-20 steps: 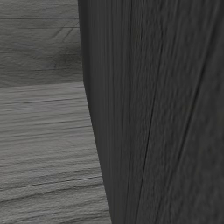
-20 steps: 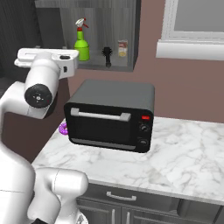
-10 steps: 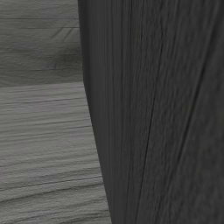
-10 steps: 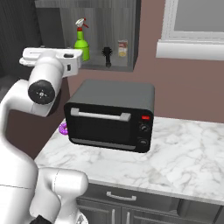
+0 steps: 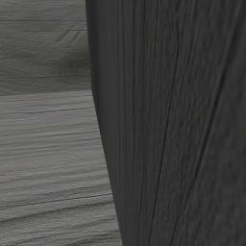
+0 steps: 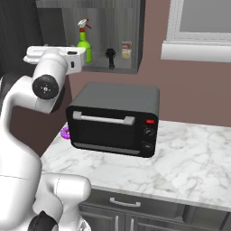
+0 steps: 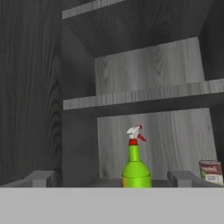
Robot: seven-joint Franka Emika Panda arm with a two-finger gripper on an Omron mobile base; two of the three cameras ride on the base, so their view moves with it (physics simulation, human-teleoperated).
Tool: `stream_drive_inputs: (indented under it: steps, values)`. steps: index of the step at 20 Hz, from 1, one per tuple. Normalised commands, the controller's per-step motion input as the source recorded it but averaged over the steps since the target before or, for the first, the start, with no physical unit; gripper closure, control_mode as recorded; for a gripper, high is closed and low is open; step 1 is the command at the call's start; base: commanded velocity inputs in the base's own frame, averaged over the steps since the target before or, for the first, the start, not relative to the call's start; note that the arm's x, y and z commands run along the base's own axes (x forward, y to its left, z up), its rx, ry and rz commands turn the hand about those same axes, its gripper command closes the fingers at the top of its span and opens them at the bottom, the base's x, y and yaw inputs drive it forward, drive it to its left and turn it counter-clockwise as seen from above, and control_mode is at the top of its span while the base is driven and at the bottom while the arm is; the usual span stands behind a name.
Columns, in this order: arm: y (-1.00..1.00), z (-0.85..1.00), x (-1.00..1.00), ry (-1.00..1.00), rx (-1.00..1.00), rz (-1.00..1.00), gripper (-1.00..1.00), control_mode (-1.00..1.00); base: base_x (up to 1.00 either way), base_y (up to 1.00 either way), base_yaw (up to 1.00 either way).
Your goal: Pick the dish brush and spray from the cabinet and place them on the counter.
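The spray is a green bottle with a white and red trigger head. It stands upright at the left of the open cabinet's bottom shelf. The dish brush, small and black, stands to its right on the same shelf. My gripper is raised level with that shelf, just left of and in front of the spray. In the hand view the spray stands straight ahead between my two wide-apart fingertips. My gripper is open and holds nothing.
A small box stands right of the brush. A black toaster oven sits on the marble counter under the cabinet, with a purple object at its left. A dark wood panel stands close at the left.
The hand has shifted a little to the right, closer to the cabinet and the spray. The jaws have stayed open.
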Motion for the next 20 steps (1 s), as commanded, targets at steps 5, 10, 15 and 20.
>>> stream_drive_inputs:
  steps: [5,10,15,20]
  values:
    - [0.01,0.0,0.24,0.0,-0.1,-0.02,-1.0,-1.0,0.0,0.0,0.0]
    - [0.0,0.0,0.2,0.0,-0.11,-0.03,-1.0,-1.0,0.0,0.0,0.0]
    - [0.1,0.0,0.14,-0.07,-0.05,-0.02,-1.0,-1.0,0.0,0.0,0.0]
    - [0.07,0.0,0.12,-0.06,-0.01,-0.04,-1.0,-1.0,0.0,0.0,0.0]
